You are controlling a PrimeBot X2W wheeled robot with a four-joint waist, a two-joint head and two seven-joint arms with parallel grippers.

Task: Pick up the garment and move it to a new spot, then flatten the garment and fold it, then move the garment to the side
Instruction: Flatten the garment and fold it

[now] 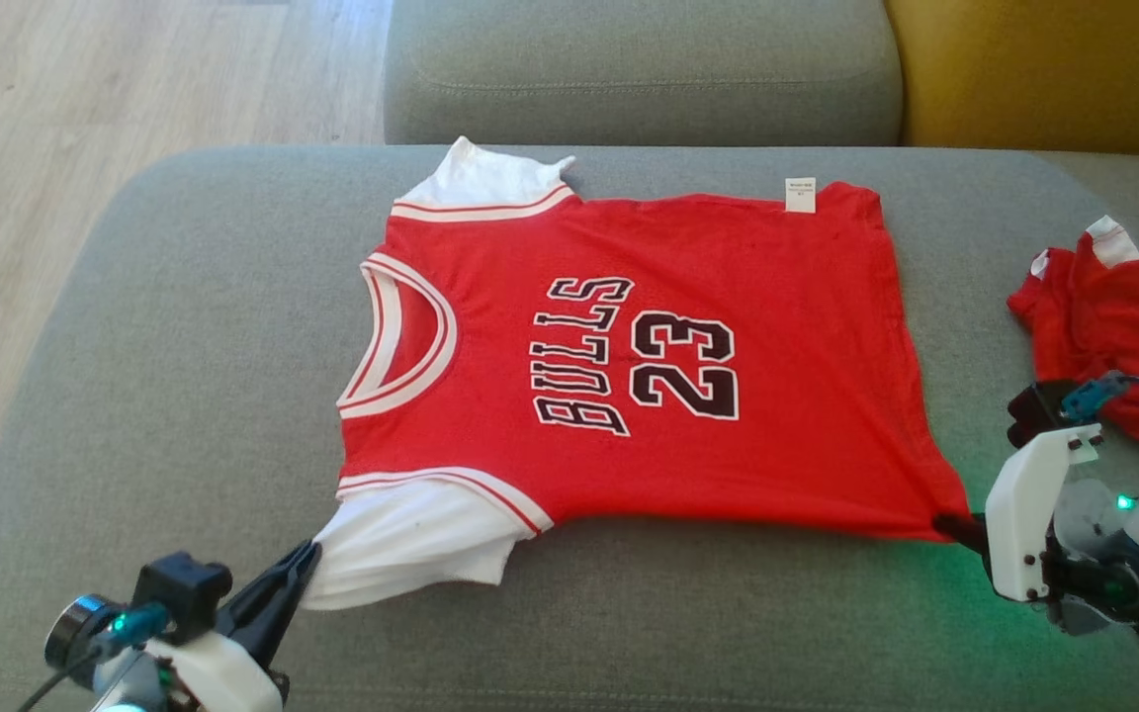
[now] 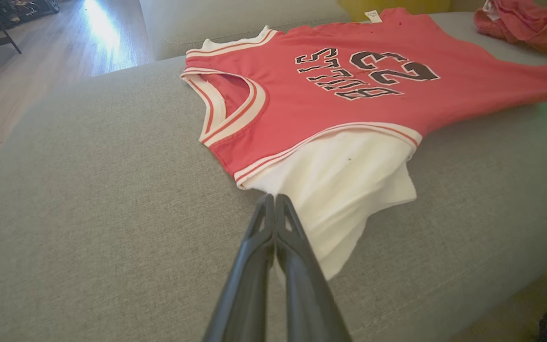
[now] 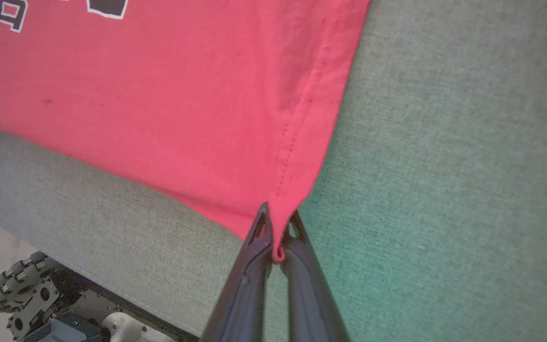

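The left gripper is pinched tight on the edge of the white sleeve of the red Bulls 23 jersey. The right gripper is clamped on the jersey's near hem corner, the fabric drawn to a point between its fingers. The jersey lies spread, print up, on the grey sofa seat. A second red garment sits crumpled at the seat's right end, near the right gripper

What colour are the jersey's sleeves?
White sleeves on a red jersey; clearest in the left wrist view.
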